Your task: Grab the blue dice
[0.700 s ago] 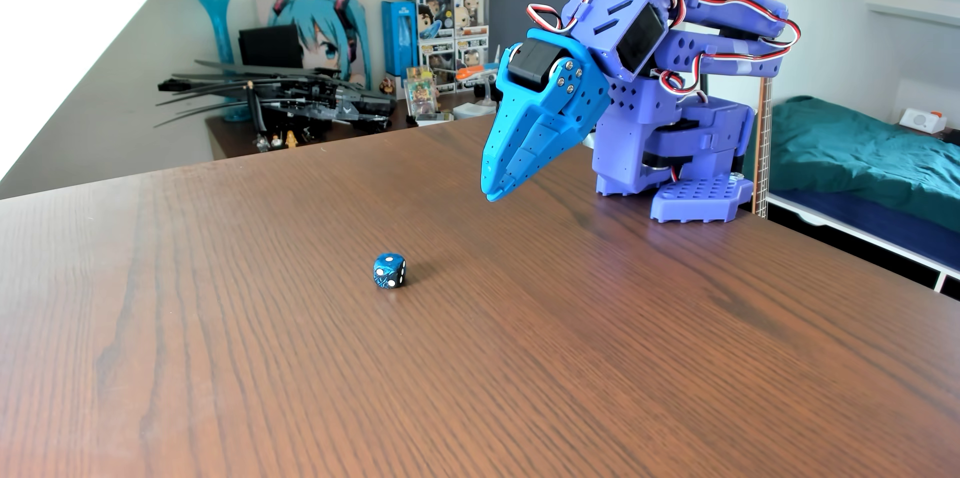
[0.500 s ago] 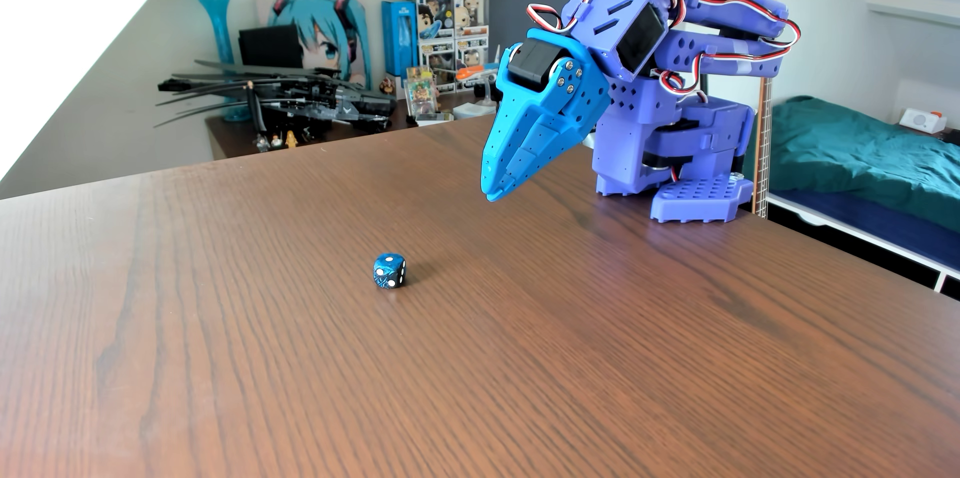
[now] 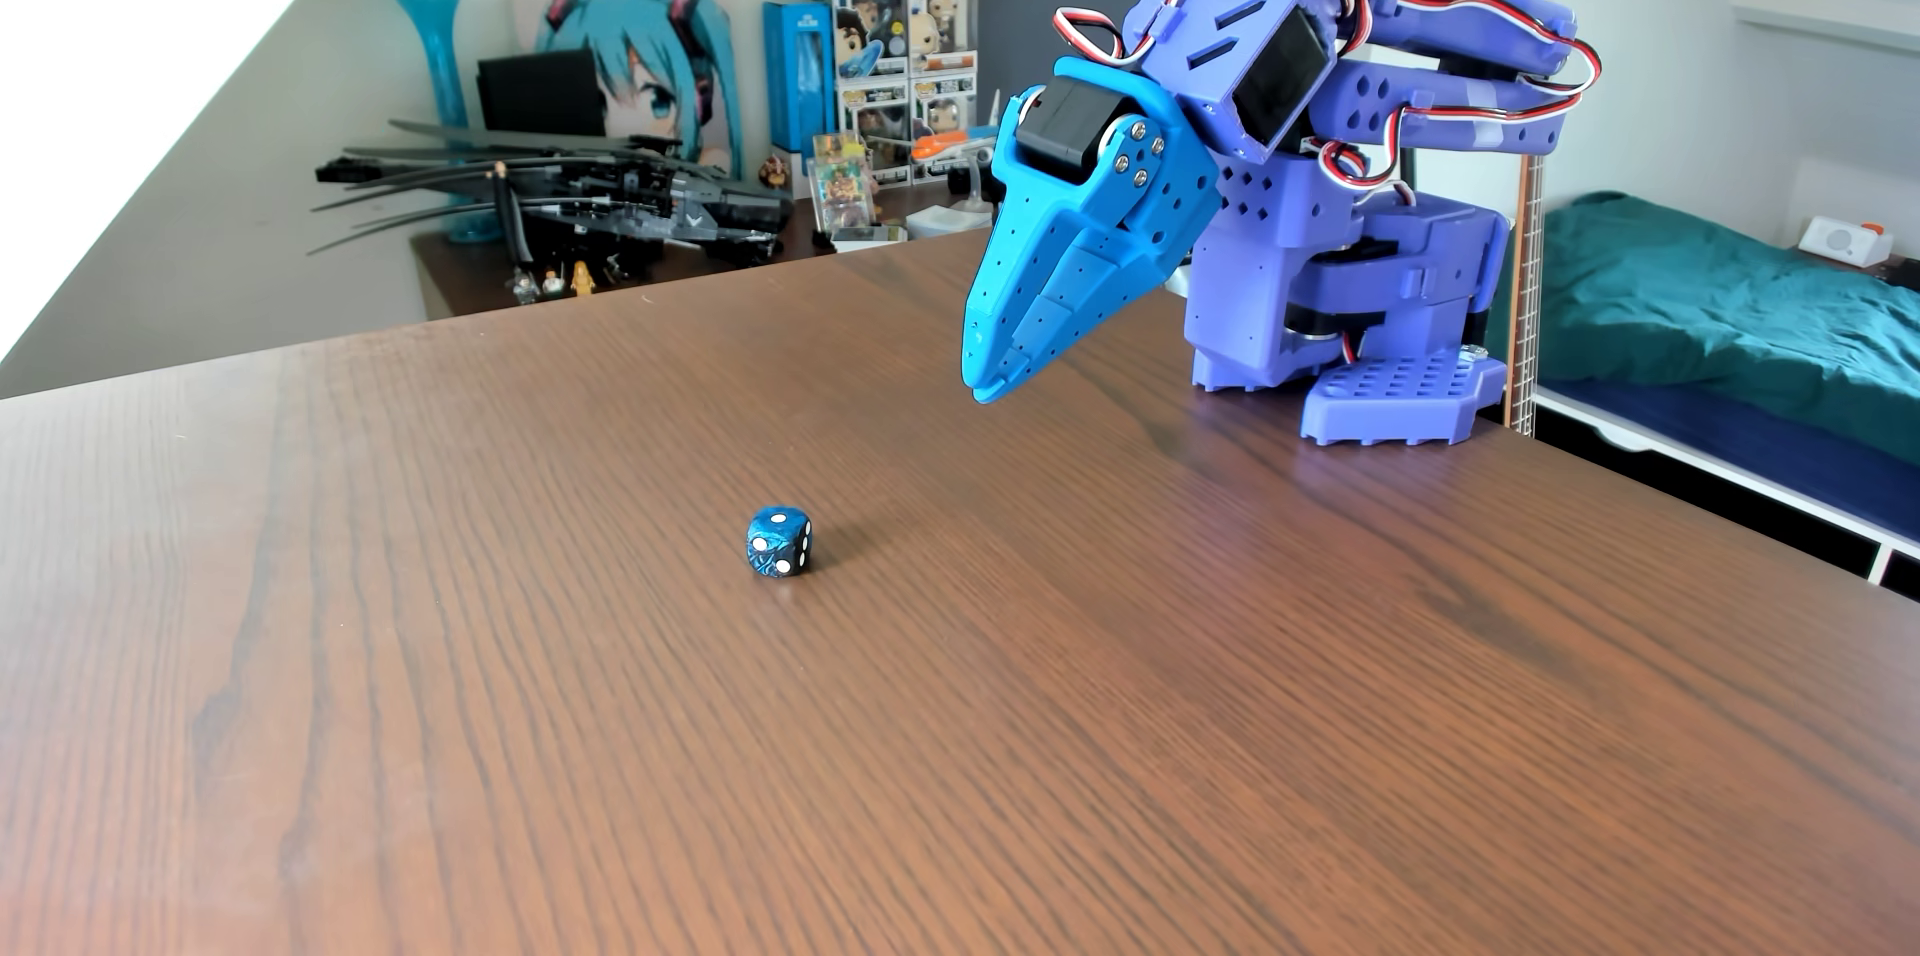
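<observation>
The blue dice [image 3: 779, 542] is a small glossy blue cube with white pips. It sits alone on the brown wooden table [image 3: 935, 707], near the middle. My gripper [image 3: 982, 385] has bright blue jaws on a purple arm and hangs above the table at the back right, tips pointing down and to the left. The jaws are closed together and hold nothing. The dice lies well to the left of the fingertips and nearer the camera, apart from them.
The arm's purple base [image 3: 1392, 395] stands at the table's back right edge. Beyond the table are a desk with a black model helicopter [image 3: 623, 208] and boxed figures [image 3: 904, 63], and a bed [image 3: 1714, 312] at the right.
</observation>
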